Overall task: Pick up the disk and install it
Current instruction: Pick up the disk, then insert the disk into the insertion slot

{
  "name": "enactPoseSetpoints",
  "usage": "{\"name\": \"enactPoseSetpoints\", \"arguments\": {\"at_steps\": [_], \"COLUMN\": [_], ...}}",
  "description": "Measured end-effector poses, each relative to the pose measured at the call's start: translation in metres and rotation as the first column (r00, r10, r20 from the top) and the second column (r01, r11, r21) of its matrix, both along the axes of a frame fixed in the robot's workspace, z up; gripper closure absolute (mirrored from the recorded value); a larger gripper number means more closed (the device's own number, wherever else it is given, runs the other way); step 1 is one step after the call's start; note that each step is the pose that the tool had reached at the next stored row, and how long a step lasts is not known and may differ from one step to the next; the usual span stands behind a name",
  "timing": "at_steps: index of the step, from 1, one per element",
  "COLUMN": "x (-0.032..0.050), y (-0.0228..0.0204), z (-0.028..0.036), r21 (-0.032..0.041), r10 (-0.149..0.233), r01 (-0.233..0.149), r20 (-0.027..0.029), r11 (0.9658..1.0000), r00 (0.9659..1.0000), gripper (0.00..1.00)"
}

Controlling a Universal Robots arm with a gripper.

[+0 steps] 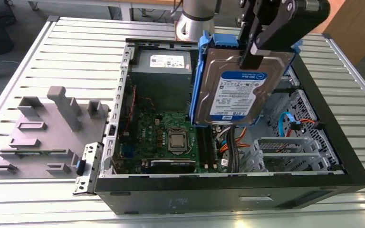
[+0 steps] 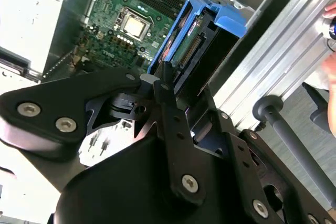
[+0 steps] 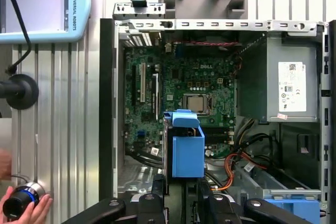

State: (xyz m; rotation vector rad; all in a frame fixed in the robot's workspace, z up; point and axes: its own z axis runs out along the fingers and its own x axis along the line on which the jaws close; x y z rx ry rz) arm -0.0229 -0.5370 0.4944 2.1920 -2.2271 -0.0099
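Disk [image 1: 236, 95] is hanging upright above the open computer case [image 1: 233, 192], with the gripper [image 1: 254, 61] pinching its upper edge between its fingers. A slipping or tilting hold is risking, I judge, a knock against the circuit board [image 1: 169, 137] or the cables [image 1: 233, 142] lying below.

My gripper [image 2: 157, 85] matte black, broad rounded link plates [image 2: 47, 114] behind my fingers [image 2: 169, 109], silver round-headed screws [image 2: 189, 183] sunk into them, one slim flat finger with a row of small holes, more angular black links [image 2: 247, 171] beside it, pale grey arm column [image 1: 195, 16] well behind
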Motion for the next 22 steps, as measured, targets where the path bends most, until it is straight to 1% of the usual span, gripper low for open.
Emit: {"name": "enactPoseSetpoints", "arguments": {"at_steps": [6, 7, 8, 9, 16, 17, 20, 22], "x": [0.0000, 0.0000, 0.0000, -0.0001, 0.0000, 0.0000, 0.0000, 0.0000], "y": [-0.0189, -0.0214, -0.0229, -0.0235, -0.0237, -0.0239, -0.0243, -0.0250], "z": [0.0001, 0.0000, 0.0000, 0.0000, -0.0002, -0.0008, -0.0038, -0.0061], "r21": [-0.0053, -0.0063, -0.0068, -0.0070, -0.0065, -0.0035, 0.0122, 0.0240], "r10": [0.000, 0.000, 0.000, 0.000, 0.000, 0.000, 0.000, 0.000], "r01": [0.000, 0.000, 0.000, 0.000, 0.000, 0.000, 0.000, 0.000], "r20": [-0.0001, -0.0001, 0.0000, 0.0000, 0.0000, 0.0001, -0.0001, 0.0000], "r11": [1.0000, 1.0000, 1.0000, 1.0000, 1.0000, 1.0000, 0.9999, 0.9997], "r00": [1.0000, 1.0000, 1.0000, 1.0000, 1.0000, 1.0000, 1.0000, 1.0000], "gripper": [0.65, 0.65, 0.65, 0.65, 0.65, 0.65, 0.65, 0.65]}}
